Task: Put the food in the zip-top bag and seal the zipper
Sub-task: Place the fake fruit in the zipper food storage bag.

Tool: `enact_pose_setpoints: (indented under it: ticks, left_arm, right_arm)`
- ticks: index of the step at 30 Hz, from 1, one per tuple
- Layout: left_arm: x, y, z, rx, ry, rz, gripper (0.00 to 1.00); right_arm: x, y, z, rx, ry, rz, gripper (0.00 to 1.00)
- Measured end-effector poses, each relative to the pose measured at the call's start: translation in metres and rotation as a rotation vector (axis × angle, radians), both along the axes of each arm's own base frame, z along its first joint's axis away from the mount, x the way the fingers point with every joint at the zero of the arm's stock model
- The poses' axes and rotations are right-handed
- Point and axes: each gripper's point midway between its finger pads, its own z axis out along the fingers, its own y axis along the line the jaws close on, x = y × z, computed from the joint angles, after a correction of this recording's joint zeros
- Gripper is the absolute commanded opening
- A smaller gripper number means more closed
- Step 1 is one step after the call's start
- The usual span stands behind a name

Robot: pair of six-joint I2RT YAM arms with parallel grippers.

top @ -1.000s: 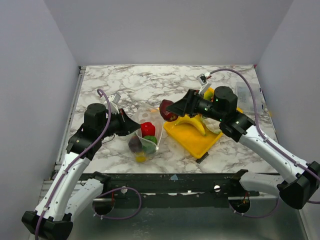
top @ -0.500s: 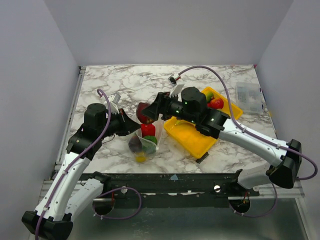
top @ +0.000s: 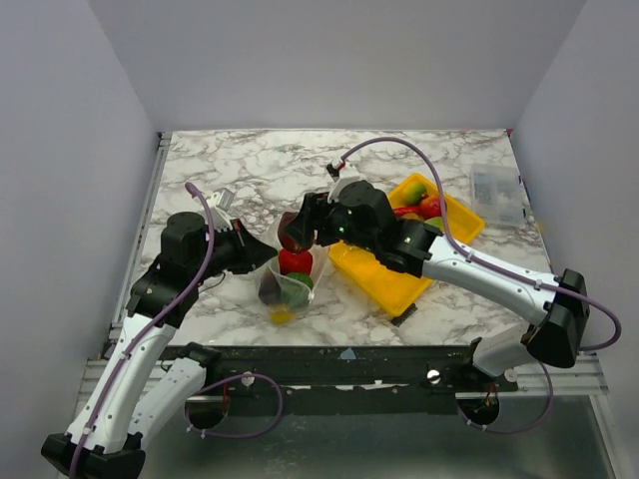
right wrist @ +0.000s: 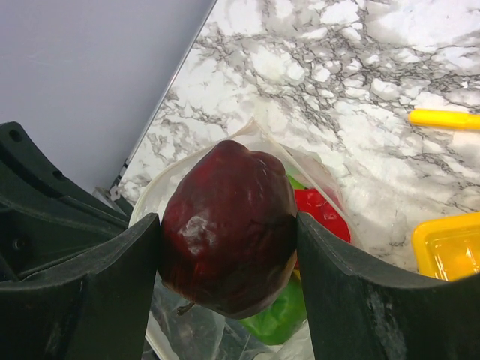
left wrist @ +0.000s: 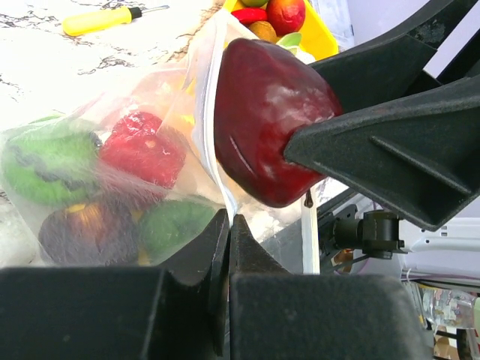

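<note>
Two hands are counted, one zip-top bag (top: 316, 267), one yellow tray (top: 377, 267), one clear box (top: 496, 190) and one yellow stick (left wrist: 101, 20), all on the marbled bench (top: 260, 175). Inside the bag four pieces are counted in the left wrist view: a red piece (left wrist: 142, 150), a green piece (left wrist: 45, 161), a second green piece (left wrist: 176, 225) and a dark purple piece (left wrist: 79, 232). Something yellow is also seen at the bottom from above, but what it is cannot be told. More food is lying at the far end of the tray; its number cannot be counted with certainty. One dark red fruit (right wrist: 225, 225) is outside the bag.

This fruit is glossy, deep red and rounded, with pale shine marks and a small dark stalk. It is grasped on two opposite flanks by the right hand (top: 296, 232) and is held just at the open mouth of the bag. Its long axis is seen roughly up and down in the right wrist view, and the stalk end is pointed downward.

The bag is clear and floppy. It is stood on the bench just beside the near corner of the tray, with the mouth turned upward. The left hand (top: 270, 255) is clenched on the edge of the mouth, with the thin film pinched between its fingers.
</note>
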Motion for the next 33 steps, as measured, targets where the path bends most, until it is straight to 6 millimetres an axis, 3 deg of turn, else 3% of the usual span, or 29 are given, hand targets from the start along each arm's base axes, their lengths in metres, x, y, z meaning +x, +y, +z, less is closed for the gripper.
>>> enact_pose_setpoints:
  ticks: [4, 8, 10, 16, 25, 33]
  left_arm:
    - [0.0, 0.0, 0.0, 0.0, 0.0, 0.0, 0.0]
    - [0.0, 0.0, 0.0, 0.0, -0.002, 0.001, 0.0]
    - [-0.001, 0.0, -0.001, 0.0, -0.002, 0.001, 0.0]
    - [-0.001, 0.001, -0.004, 0.0, 0.006, 0.004, 0.0]
    - [-0.001, 0.001, -0.006, 0.0, 0.009, 0.005, 0.0]
    - [-0.002, 0.001, -0.007, 0.001, 0.013, 0.005, 0.0]
  right_arm:
    - [-0.004, 0.005, -0.005, -0.005, 0.008, 0.019, 0.71]
    - [-0.007, 0.01, -0.006, 0.003, 0.017, 0.043, 0.88]
    - [-0.007, 0.012, -0.004, 0.013, 0.012, 0.047, 0.92]
    - [-0.007, 0.012, -0.003, 0.011, 0.007, 0.047, 0.91]
    - [-0.008, 0.002, 0.008, 0.025, -0.011, 0.022, 0.63]
    - [-0.004, -0.013, 0.002, -0.027, -0.017, -0.032, 0.59]
